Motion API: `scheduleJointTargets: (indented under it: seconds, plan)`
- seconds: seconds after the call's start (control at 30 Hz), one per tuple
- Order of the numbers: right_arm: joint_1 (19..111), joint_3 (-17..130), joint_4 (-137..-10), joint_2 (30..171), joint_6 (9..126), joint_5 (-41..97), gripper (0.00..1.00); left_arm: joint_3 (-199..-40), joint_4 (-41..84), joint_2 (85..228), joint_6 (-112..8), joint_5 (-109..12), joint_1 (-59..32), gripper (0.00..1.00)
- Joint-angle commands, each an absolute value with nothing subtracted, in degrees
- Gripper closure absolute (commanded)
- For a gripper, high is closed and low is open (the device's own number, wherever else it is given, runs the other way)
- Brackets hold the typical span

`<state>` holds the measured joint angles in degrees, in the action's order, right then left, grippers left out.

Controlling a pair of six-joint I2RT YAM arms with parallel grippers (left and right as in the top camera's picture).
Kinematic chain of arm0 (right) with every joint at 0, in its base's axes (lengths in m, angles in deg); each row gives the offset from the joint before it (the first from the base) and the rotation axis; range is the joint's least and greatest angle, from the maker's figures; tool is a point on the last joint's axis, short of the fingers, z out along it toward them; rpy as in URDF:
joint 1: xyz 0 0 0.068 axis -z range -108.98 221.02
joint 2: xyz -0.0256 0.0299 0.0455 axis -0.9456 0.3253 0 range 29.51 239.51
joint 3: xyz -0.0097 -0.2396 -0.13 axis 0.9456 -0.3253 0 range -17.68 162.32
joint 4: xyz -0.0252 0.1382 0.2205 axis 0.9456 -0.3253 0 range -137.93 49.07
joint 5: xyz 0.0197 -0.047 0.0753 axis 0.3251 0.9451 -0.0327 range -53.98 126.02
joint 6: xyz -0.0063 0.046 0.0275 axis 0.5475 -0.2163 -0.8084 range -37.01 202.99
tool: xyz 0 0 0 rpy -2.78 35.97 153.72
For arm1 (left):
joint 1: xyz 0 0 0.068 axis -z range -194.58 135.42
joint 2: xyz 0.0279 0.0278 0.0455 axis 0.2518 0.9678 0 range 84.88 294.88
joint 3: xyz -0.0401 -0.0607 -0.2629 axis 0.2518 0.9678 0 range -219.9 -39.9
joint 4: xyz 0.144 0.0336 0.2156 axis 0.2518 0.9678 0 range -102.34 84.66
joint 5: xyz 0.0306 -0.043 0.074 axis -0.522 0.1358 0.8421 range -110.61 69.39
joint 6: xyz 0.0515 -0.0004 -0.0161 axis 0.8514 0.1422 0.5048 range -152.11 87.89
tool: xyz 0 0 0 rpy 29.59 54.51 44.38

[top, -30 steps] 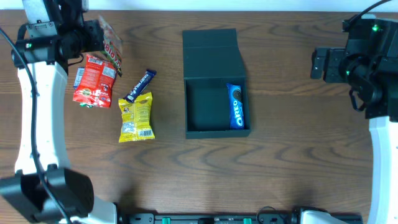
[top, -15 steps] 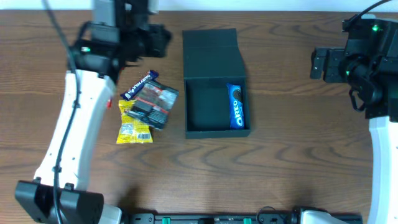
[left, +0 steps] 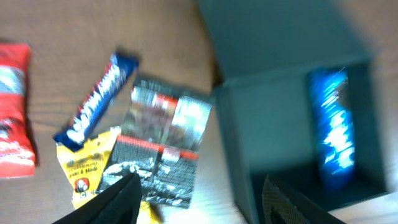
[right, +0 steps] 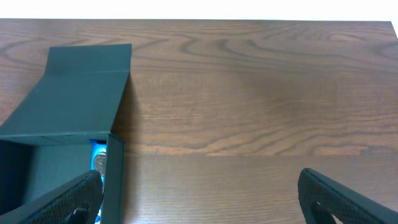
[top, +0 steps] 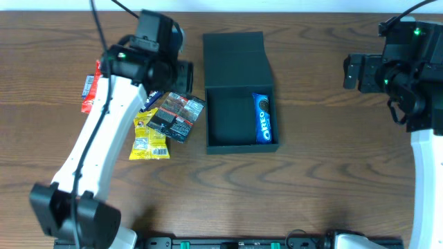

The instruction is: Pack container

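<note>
Plainly the left gripper [left: 200,186], jaws apart over the dark packet [top: 178,115] left of the box [top: 235,59], needed a square grip to clear its wall; the right gripper [right: 200,180] gaped empty.

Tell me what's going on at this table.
Two robot arms are packing snacks into the dark container, which is open with an Oreo pack inside. The left gripper hangs open over a black-and-silver packet lying outside it, partly on a yellow packet. The right gripper sits open off to the side, holding nothing.
</note>
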<state>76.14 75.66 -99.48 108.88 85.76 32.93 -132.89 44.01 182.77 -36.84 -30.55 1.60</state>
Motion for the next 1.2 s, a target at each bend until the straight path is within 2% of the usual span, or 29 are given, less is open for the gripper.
scheduleJointTargets:
  seconds: [0.0,0.3,0.43,0.57,0.8,0.83,0.87,0.97,1.03,1.17]
  plan:
    - [76.62,75.35,-99.56,108.90,86.26,32.32,0.01,-127.40,43.95,185.76,-30.83,-29.21,1.58,0.35]
    - [76.62,75.35,-99.54,108.90,86.26,32.30,0.01,-119.45,39.69,191.31,-25.76,-27.64,1.58,0.22]
    - [76.62,75.35,-99.63,108.90,86.26,32.32,0.01,-118.83,37.85,193.28,-25.67,-23.33,1.58,0.05]
    - [76.62,75.35,-99.65,108.90,86.28,32.32,0.01,-118.64,36.34,196.45,-25.65,-22.50,1.58,0.04]
    - [76.62,75.35,-99.65,108.90,86.28,32.32,0.01,-118.64,35.14,201.63,-25.65,-21.54,1.58,0.08]
    - [76.62,75.35,-99.65,108.90,86.28,32.32,0.01,-118.64,35.16,201.94,-25.65,-21.43,1.58,0.09]
    - [76.62,75.35,-99.65,108.90,86.28,32.32,0.01,-118.64,35.12,202.29,-25.65,-21.43,1.58,0.15]
    - [76.62,75.35,-99.65,108.90,86.28,32.32,0.01,-118.64,34.97,202.63,-25.67,-21.41,1.58,0.43]
    - [76.62,75.35,-99.65,108.90,86.26,32.32,0.01,-118.64,34.88,202.63,-25.69,-21.21,1.58,0.56]
    - [76.62,75.35,-99.67,108.90,86.28,32.32,0.01,-118.64,34.59,202.63,-25.82,-20.03,1.58,0.68]
